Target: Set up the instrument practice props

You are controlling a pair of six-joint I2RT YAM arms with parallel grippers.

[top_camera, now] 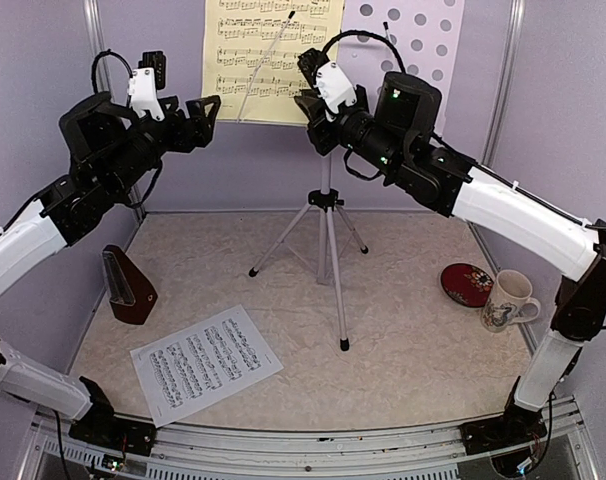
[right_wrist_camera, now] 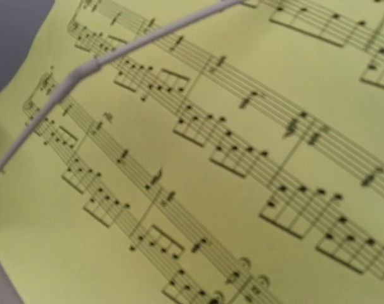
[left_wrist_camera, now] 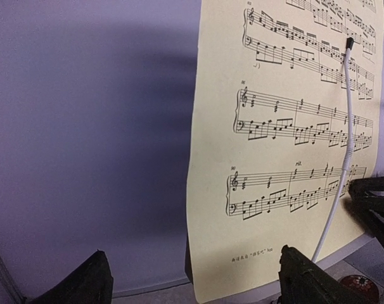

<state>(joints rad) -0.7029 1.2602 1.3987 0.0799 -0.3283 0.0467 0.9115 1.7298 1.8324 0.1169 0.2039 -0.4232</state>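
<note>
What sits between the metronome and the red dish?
Top view: only the music stand's tripod legs stand between metronome and red dish; the rest is bare tabletop.

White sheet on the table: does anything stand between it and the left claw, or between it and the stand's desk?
Nothing visible lies on the white sheet or between it and the open left claw; the metronome stands apart beside it. At the desk, the right arm reaches across in front of its bare part.

Yellow sheet (top_camera: 233,60) — top off-frame (notes blurry)
</note>
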